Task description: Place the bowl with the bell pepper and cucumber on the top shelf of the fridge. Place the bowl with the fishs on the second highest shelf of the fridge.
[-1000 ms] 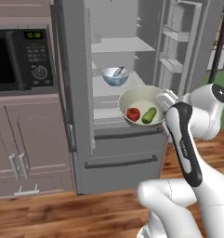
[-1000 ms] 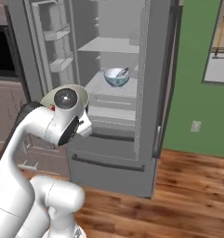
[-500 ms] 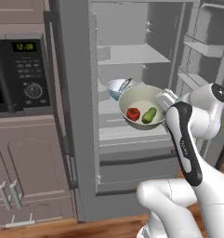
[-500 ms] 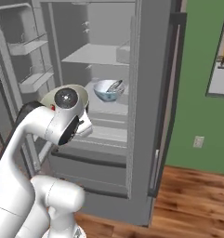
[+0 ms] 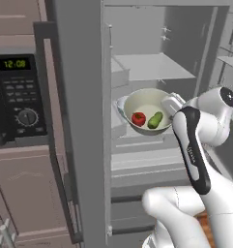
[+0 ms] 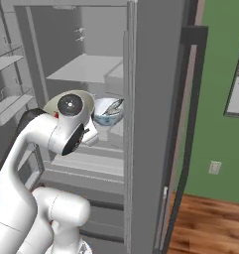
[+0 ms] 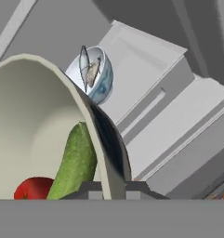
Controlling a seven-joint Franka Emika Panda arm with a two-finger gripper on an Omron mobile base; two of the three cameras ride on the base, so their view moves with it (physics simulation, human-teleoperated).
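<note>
I have the gripper [image 7: 114, 186] clamped on the rim of the cream bowl [image 5: 143, 109] — held tilted toward me before the open fridge [image 5: 152, 68], below its top shelf [image 5: 154, 65]. Rigid, likely light; bell pepper [image 5: 138, 118] and cucumber [image 5: 155, 120] could roll. The fish bowl [image 6: 107, 111] sits on a lower shelf, partly hidden — fingertips barely visible.
</note>
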